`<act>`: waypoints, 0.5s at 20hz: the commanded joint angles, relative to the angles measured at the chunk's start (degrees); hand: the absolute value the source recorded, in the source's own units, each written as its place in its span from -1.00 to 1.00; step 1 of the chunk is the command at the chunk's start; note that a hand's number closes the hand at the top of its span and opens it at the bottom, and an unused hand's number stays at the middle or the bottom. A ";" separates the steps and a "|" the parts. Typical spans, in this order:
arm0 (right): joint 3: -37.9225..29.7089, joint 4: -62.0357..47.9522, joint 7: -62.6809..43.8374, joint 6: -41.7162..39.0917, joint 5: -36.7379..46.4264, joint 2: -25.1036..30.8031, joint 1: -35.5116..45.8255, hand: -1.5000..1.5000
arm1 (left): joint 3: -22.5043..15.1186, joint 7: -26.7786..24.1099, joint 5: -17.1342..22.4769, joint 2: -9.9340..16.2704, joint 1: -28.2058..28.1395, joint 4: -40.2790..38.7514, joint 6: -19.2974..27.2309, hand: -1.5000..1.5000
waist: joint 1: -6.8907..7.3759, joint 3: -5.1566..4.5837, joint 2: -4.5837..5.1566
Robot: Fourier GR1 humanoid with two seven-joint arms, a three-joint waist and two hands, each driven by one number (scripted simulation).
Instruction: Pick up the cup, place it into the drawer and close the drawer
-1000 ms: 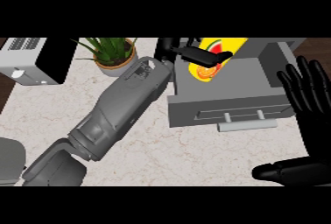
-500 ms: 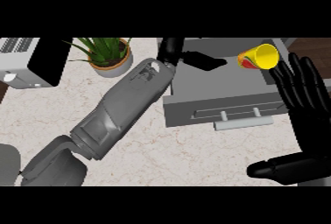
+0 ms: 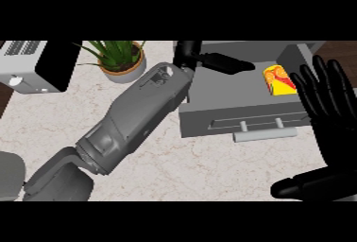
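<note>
The yellow cup (image 3: 277, 80) with a red pattern lies on its side at the right end of the open grey drawer (image 3: 226, 97). My right hand's fingers partly cover it. My left hand (image 3: 209, 60) hovers over the drawer's back left corner, open, with its fingers stretched toward the right and nothing in them. A gap of bare drawer floor separates it from the cup. My right hand (image 3: 326, 97) stands open at the right edge, fingers up, thumb low near the bottom. The drawer front and its bar handle (image 3: 261, 133) face me.
A potted plant (image 3: 118, 60) stands at the back, left of the drawer. A white and black appliance (image 3: 35, 66) fills the back left corner. A grey rounded object (image 3: 10, 176) sits at the lower left edge. Marble counter (image 3: 209, 165) lies in front of the drawer.
The cup has left my left hand, moved right and come to rest on its side in the drawer. My left hand's fingers have straightened.
</note>
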State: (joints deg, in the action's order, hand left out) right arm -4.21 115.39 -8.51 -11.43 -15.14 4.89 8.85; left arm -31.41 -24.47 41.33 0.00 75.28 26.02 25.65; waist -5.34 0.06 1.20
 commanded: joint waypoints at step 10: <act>-1.71 4.43 -1.88 -8.06 -1.35 7.74 -5.47 1.00 | 6.30 0.48 4.19 6.41 -7.02 13.72 -3.35 -1.00 | 6.19 -0.11 -1.86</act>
State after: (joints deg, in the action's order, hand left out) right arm -6.87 117.35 -9.49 -16.84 -18.52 9.85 5.77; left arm -26.59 -25.23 44.83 2.49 71.43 34.77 23.35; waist -0.70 0.01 -0.10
